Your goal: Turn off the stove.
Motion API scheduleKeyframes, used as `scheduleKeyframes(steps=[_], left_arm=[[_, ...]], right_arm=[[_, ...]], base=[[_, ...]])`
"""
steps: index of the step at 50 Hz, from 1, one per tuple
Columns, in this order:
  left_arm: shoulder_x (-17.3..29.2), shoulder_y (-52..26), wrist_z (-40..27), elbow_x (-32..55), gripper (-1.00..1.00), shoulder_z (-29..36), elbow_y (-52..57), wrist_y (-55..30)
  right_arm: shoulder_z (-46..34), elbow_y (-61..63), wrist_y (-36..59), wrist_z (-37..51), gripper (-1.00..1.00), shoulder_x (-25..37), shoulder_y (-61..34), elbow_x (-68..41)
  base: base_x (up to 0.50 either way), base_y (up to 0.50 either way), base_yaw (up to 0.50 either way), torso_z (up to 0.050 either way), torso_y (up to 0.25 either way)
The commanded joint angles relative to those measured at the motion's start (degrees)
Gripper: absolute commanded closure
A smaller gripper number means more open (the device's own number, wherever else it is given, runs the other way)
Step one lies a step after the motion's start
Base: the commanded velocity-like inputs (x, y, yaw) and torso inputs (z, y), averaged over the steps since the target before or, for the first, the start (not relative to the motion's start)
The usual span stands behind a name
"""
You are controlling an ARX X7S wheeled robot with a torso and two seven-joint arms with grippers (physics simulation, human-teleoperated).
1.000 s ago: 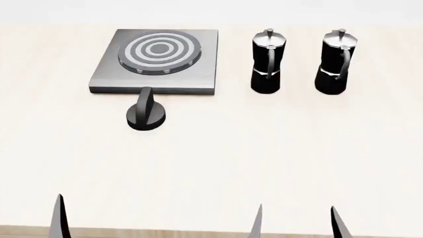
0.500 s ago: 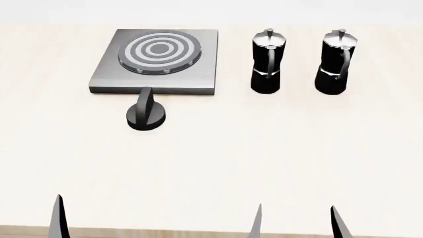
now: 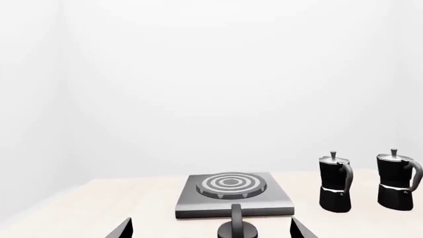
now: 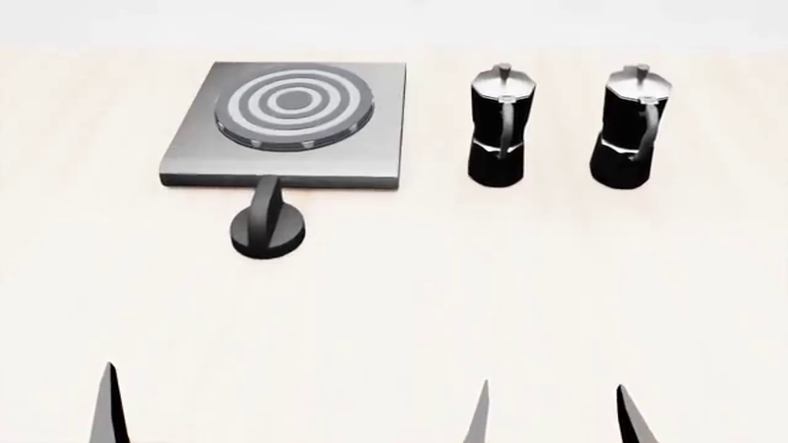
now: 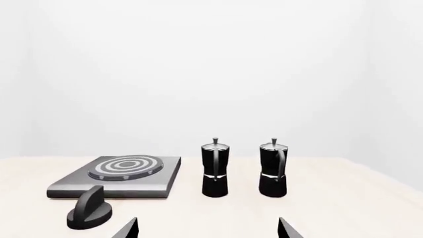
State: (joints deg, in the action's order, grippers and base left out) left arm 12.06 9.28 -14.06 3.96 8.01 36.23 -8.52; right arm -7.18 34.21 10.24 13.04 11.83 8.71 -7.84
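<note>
Brushed grey metal made up the stove (image 4: 286,120), a flat square plate that lay on the pale wooden surface (image 4: 493,295) toward the far left, with a round burner (image 4: 293,103) of concentric rings set in its top. Just in front of the plate's near edge stood the separate black ridged knob (image 4: 268,225), its raised grip pointing toward the plate and reaching its edge in the head view.

To the right of the stove stood two black-and-silver moka pots, the nearer-to-stove pot (image 4: 500,125) and the right-hand pot (image 4: 634,125), both upright, side by side and apart from each other and from the plate.

The left claw (image 3: 209,229) showed two dark fingertips set wide apart at the near edge of the scene, the knob between them in its wrist view but well beyond them, and it held nothing. The right claw (image 5: 209,228) likewise stood wide and held nothing, its fingertips (image 4: 632,415) hanging over the near part of the surface, well apart from the pots.
</note>
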Motion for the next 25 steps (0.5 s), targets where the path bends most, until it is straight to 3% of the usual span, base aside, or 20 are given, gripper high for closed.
scheduleKeyframes(steps=[1,25], left_arm=[[0.4,0.0,-0.5,0.2,-1.0,0.1,0.0,0.2],[1.0,-0.4,-1.3,0.6,-1.0,0.7,-0.9,0.6]], right_arm=[[-0.3,0.1,-0.2,0.4,-1.0,0.4,0.1,-0.2],[-1.2,-0.1,-0.2,1.7,-1.0,1.7,-0.1,-1.6]], base=[[0.14,0.0,0.0,0.0,0.0],[0.15,0.0,0.0,0.0,0.0]])
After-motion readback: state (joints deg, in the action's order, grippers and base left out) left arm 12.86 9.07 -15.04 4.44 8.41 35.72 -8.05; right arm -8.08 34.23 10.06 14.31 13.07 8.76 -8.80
